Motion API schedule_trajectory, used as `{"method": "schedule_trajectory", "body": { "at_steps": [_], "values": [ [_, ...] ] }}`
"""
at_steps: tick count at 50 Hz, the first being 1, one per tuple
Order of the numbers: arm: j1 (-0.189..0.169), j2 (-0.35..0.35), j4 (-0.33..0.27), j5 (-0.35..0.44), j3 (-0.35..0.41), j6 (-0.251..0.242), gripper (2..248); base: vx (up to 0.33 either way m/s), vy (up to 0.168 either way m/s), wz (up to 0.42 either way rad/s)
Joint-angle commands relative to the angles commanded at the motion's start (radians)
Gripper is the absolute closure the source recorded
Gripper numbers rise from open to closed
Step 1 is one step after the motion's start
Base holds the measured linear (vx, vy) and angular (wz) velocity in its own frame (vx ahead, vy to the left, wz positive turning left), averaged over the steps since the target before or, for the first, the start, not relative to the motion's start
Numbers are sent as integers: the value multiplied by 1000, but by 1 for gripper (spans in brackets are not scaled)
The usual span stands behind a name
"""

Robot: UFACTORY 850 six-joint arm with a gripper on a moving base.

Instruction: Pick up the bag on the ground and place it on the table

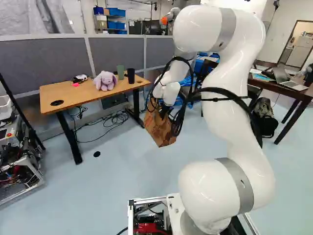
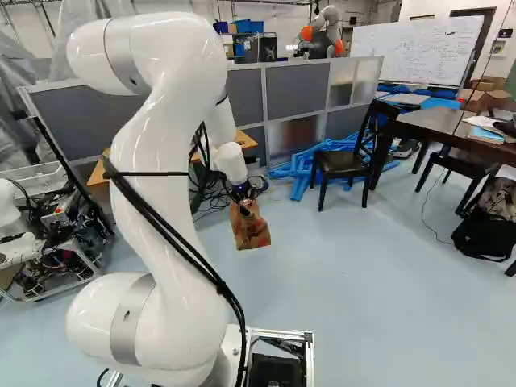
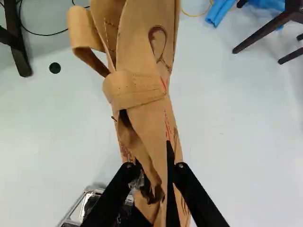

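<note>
The brown paper bag (image 1: pixel 161 131) hangs in the air, clear of the floor (image 2: pixel 355 282), from the tool (image 2: pixel 244 200). The tool's two fingers stand a little apart, closed on the bag's paper between them. In the wrist view, a folded paper strap (image 3: pixel 132 89) loops out ahead of the fingers. The bag is just beside the wooden bench (image 1: pixel 66 94), on its right in the left base view, and not over its top. On that bench sit a purple plush toy (image 1: pixel 104 81), a green cup (image 1: pixel 121 72) and a black cup (image 1: pixel 131 76). Farther out, in the right base view, a black chair (image 2: pixel 343 164) stands near blue frames (image 2: pixel 302 168).
</note>
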Motion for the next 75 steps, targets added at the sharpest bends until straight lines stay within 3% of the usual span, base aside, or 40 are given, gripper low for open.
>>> {"method": "schedule_trajectory", "body": {
  "at_steps": [16, 52, 75],
  "values": [
    [0, 43, 0, -55, 5, 0, 227, 0, 0, 0],
    [-1, 133, 0, -68, 5, 0, 227, 0, 0, 0],
    [-2, 174, 10, -122, -16, 0, 227, 0, 0, 0]
  ]
}}
